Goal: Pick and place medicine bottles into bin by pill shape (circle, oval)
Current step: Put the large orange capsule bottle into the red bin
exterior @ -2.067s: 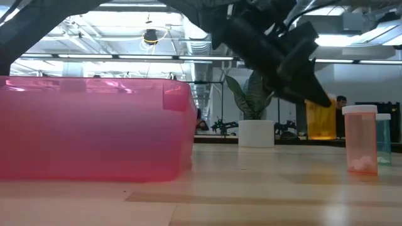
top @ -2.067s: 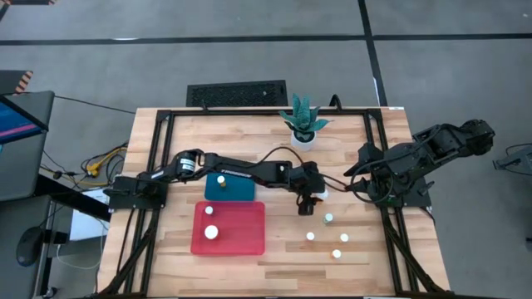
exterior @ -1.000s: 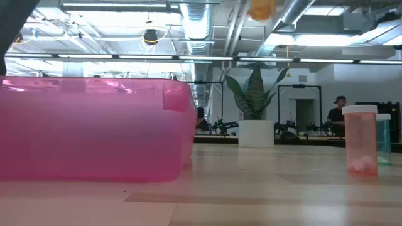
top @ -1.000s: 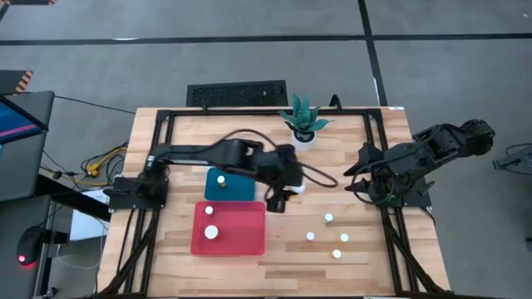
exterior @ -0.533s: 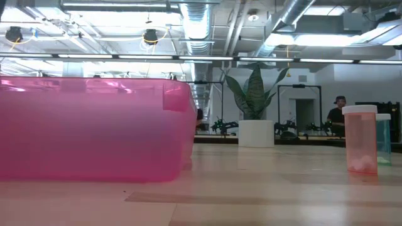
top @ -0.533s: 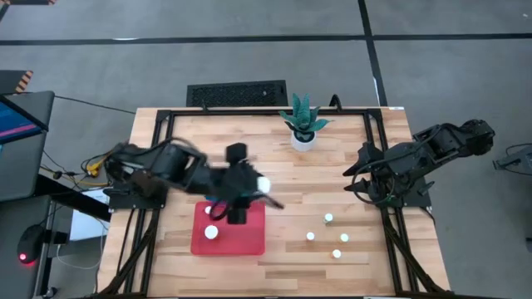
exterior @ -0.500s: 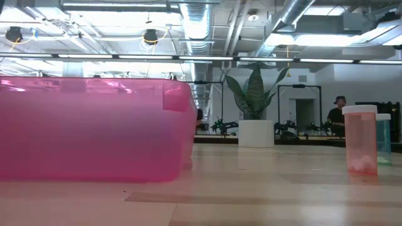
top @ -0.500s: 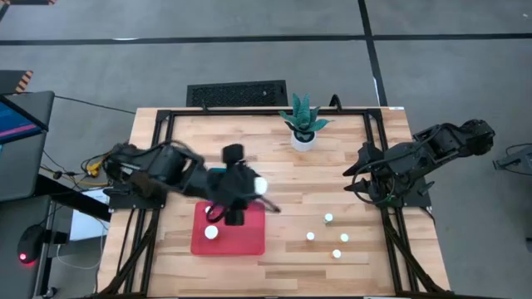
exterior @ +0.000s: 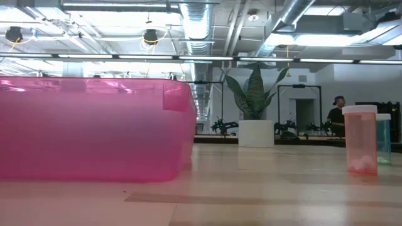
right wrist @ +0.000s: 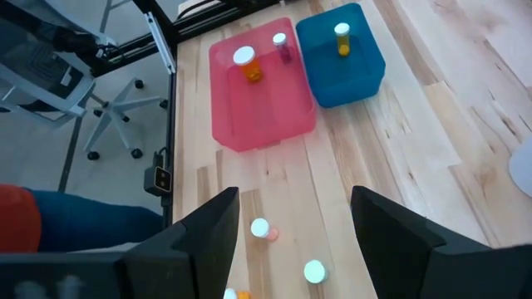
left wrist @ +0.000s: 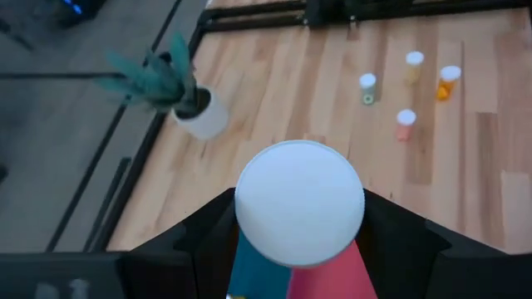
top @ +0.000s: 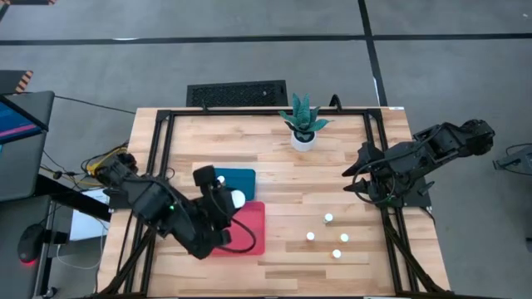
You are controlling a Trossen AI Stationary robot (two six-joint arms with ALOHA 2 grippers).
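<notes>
Left fingers (left wrist: pixel 299 228) are clamped on a white-capped bottle (left wrist: pixel 300 202), upright, hanging over the seam where the teal bin (top: pixel 243 179) meets the red bin (top: pixel 249 232). Four bottles (top: pixel 330 218) stand on the surface nearer the right fingers (right wrist: pixel 291 220), parted and empty.

No text, label, brand, number or sign can be read in these pictures. The medicine bottles (top: pixel 329 218) on the table show only white caps from above, and in the low view their bodies carry no readable print.
</notes>
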